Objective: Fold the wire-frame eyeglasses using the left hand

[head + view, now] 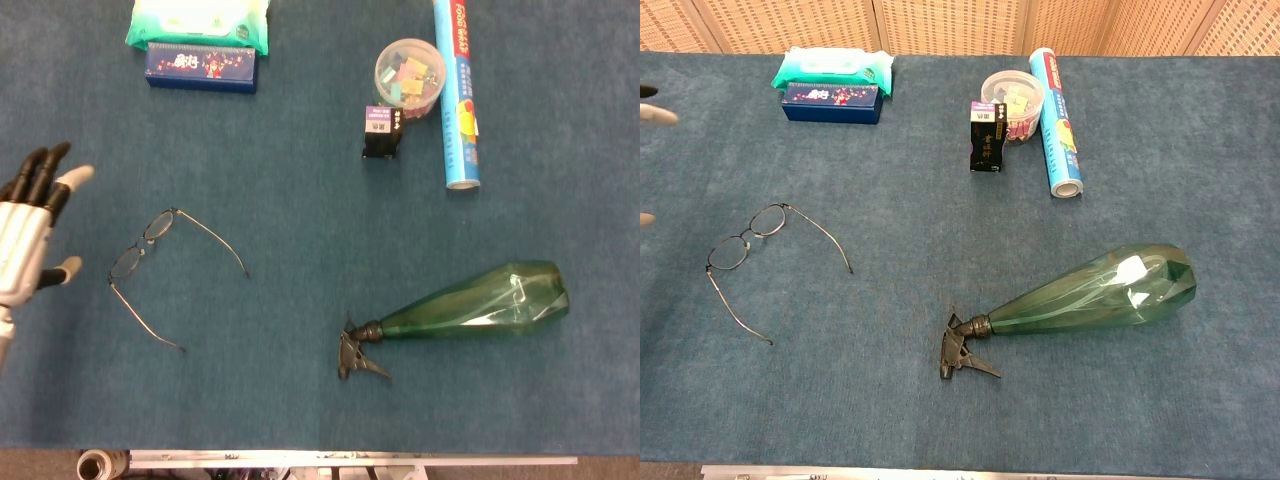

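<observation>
The wire-frame eyeglasses (pixel 135 253) (pixel 740 240) lie on the blue table top at the left, both temple arms spread open toward the right. My left hand (pixel 28 235) hangs at the left edge of the head view, just left of the glasses and apart from them, fingers spread and holding nothing. In the chest view only its fingertips (pixel 654 114) show at the left edge. My right hand is in neither view.
A green spray bottle (pixel 470 310) lies on its side at the right. At the back are a wipes pack (pixel 198 20), a blue box (pixel 201 67), a small black box (pixel 382 131), a tub of clips (pixel 410 73) and a food-wrap roll (pixel 458 95).
</observation>
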You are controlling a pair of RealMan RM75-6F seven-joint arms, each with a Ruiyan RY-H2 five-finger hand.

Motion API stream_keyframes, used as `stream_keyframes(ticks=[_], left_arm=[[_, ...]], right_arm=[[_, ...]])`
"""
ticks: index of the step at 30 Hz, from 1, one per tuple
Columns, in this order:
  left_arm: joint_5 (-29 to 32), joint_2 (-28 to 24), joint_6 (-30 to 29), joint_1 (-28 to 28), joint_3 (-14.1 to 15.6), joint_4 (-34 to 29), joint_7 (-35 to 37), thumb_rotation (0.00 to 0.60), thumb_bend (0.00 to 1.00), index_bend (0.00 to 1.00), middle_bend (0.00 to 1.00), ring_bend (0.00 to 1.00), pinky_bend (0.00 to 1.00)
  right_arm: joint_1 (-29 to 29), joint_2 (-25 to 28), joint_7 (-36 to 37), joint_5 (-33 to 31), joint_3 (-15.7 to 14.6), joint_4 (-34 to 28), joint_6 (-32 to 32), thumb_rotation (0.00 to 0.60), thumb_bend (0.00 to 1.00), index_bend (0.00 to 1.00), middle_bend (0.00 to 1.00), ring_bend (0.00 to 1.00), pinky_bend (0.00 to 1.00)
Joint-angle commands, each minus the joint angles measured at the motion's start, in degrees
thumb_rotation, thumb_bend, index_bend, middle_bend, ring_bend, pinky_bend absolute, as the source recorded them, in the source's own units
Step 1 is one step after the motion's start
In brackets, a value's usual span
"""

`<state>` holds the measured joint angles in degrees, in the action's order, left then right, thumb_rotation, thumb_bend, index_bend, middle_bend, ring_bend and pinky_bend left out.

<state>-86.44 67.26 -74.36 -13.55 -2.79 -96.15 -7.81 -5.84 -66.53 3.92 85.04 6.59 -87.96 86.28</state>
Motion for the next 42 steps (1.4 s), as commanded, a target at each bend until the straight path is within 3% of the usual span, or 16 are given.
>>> stream_keyframes(ticks=[1,17,42], left_arm=[[0.0,1.3,3.2,-2.5,0.1,-0.2,-2.2,0.6,0.01,0.01,0.0,0.0,0.12],[3.2,6.0,11.6,-8.1,0.5,1.0,-4.6,0.6,0.0,0.0,0.0,0.0,0.07],[7.1,9.3,14.4,-9.9,2.2,5.7,-7.0,0.6,0.0,0.0,0.0,0.0,0.07]], right_arm=[[0.4,0.1,0.1,-0.1,-0.2,0.1,0.5,0.6,0.01,0.05,0.22,0.21,0.51],[0.7,0.2,1.3,-0.5,-0.3,0.9,0.0,0.6,0.01,0.05,0.22,0.21,0.51],[0.9,-0.2,1.0,-0.6,-0.6,1.2,-0.2,0.6,0.01,0.05,0.22,0.21,0.51]])
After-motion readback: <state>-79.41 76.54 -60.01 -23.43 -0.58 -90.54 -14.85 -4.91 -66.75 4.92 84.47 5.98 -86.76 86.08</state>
